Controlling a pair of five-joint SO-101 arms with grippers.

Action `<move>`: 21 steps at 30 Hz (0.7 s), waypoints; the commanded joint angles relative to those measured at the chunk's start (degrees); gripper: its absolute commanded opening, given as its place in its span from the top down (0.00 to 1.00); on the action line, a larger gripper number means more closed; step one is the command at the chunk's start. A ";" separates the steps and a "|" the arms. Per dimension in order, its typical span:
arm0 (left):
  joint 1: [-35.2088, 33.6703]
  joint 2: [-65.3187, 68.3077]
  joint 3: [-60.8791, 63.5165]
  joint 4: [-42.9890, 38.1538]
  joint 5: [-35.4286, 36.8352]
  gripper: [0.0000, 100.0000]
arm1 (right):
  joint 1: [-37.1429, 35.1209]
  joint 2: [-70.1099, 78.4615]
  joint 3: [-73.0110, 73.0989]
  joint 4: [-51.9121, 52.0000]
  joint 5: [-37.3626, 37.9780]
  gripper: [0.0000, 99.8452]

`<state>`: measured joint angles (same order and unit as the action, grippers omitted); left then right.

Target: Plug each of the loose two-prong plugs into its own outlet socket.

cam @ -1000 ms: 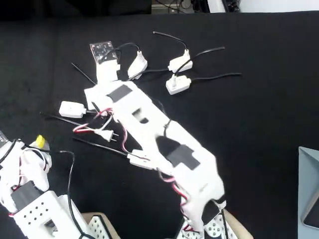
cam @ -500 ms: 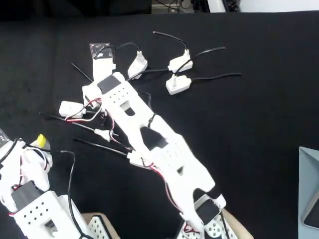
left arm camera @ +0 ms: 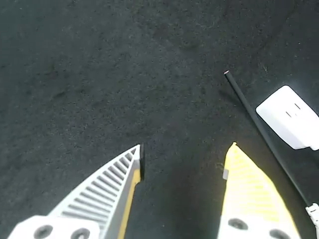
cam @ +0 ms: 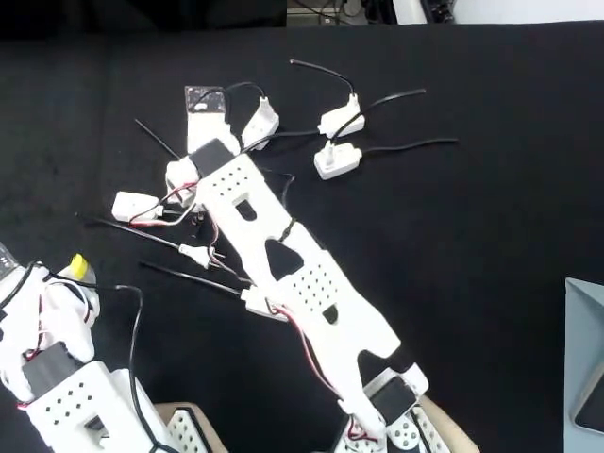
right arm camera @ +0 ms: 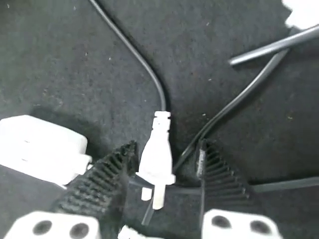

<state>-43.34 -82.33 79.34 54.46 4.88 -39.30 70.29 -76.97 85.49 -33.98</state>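
Two-prong plug [right arm camera: 156, 152]: white and slim, with a ribbed collar where its thin black cable enters and its prongs pointing toward the wrist camera. It lies flat on the black table [cam: 491, 236] between the right gripper's fingers.
Right gripper [right arm camera: 166, 145]: jaws spread, with one black ribbed finger on each side of the plug and not clamped on it. A white block [right arm camera: 42, 149] sits just beside one finger.
Second plug [cam: 196, 254]: white with two bare metal prongs, lying left of the table's middle, close beside the right arm [cam: 293, 283].
Left gripper [left arm camera: 186, 146]: jaws wide apart and holding nothing, over bare table by the near-left corner. One finger is faced in yellow.
Outlet socket [left arm camera: 287, 117]: white block with its two slots facing up, and a black cable [left arm camera: 259, 134] running just beside it.
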 commanded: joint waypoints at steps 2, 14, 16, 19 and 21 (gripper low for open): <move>0.75 -0.53 -0.22 -1.05 0.44 0.73 | -1.85 -0.04 -3.30 0.35 0.97 0.82; 0.75 -0.53 -0.13 -0.97 0.35 0.73 | -2.29 0.04 -0.13 -0.62 0.97 0.87; 0.75 -0.53 -0.13 -0.97 0.35 0.73 | -1.76 0.04 0.31 -1.67 0.97 0.90; 0.75 -0.53 -0.13 -0.97 0.26 0.73 | -1.23 -0.04 0.22 -1.67 1.05 0.92; 0.75 -0.53 -0.13 -0.97 0.26 0.73 | -1.23 -0.04 0.22 -1.32 1.05 0.92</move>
<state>-43.34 -82.33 79.34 54.46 4.88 -40.70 70.90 -76.35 84.70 -33.54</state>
